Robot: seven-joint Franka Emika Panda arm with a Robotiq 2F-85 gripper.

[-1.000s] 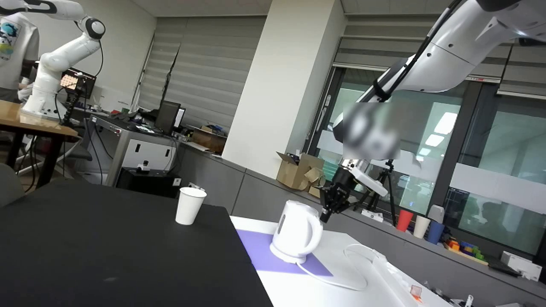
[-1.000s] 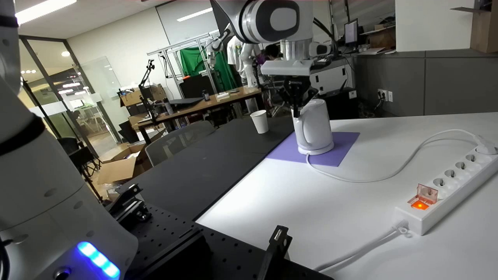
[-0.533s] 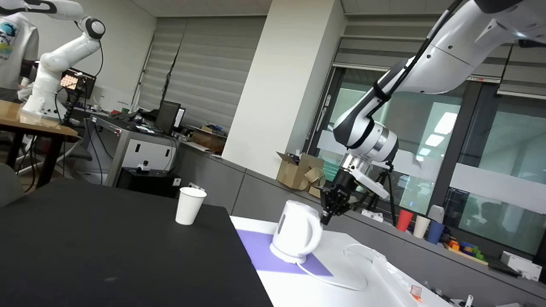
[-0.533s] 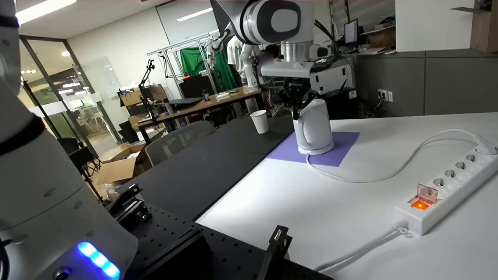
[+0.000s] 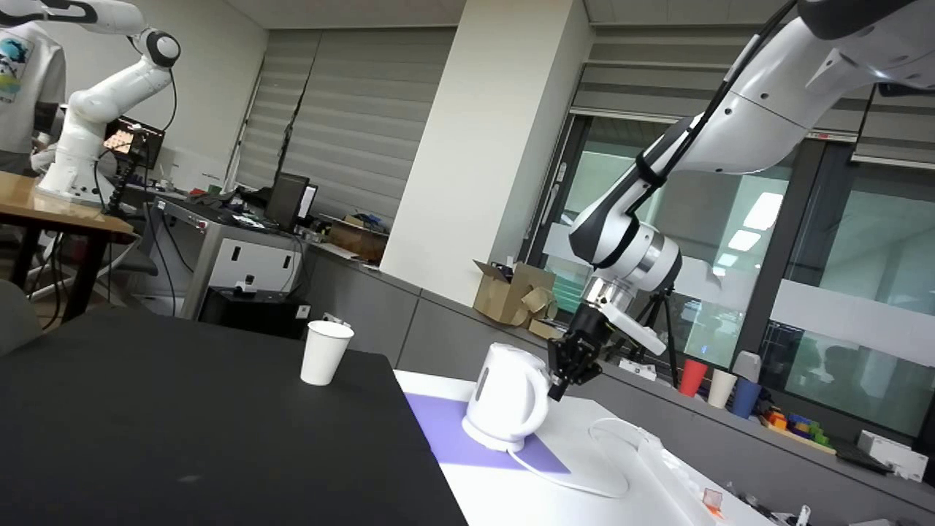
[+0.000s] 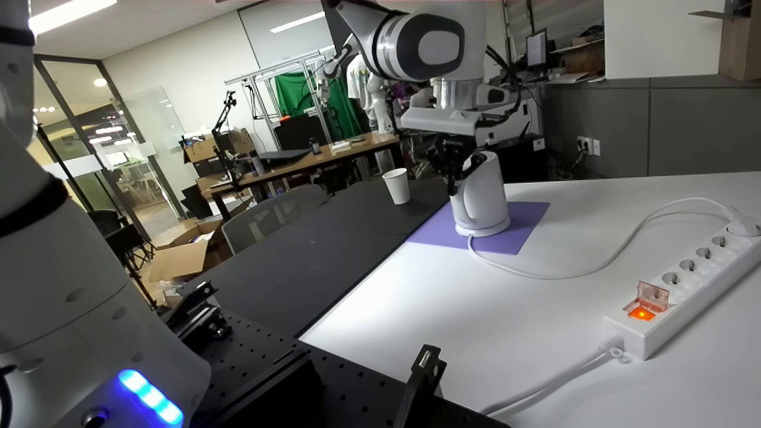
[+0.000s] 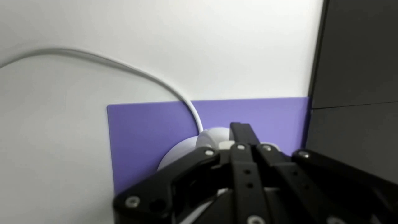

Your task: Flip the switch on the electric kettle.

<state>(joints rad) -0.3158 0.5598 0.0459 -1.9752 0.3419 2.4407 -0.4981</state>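
The kettle (image 5: 502,400) looks to be of smooth, slightly glossy plastic, while the cup (image 5: 325,356) seems to be of matt paper. The gripper (image 6: 453,186) has mostly matt parts with shiny metal screws (image 7: 132,202). The white table (image 6: 535,333) and the purple mat (image 7: 140,140) appear smooth, the black table (image 5: 219,424) is matt, and the power strip (image 6: 689,318) is of smooth plastic.

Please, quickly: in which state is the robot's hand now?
Hand: closed, holding nothing; whether it touches the kettle, I cannot tell.
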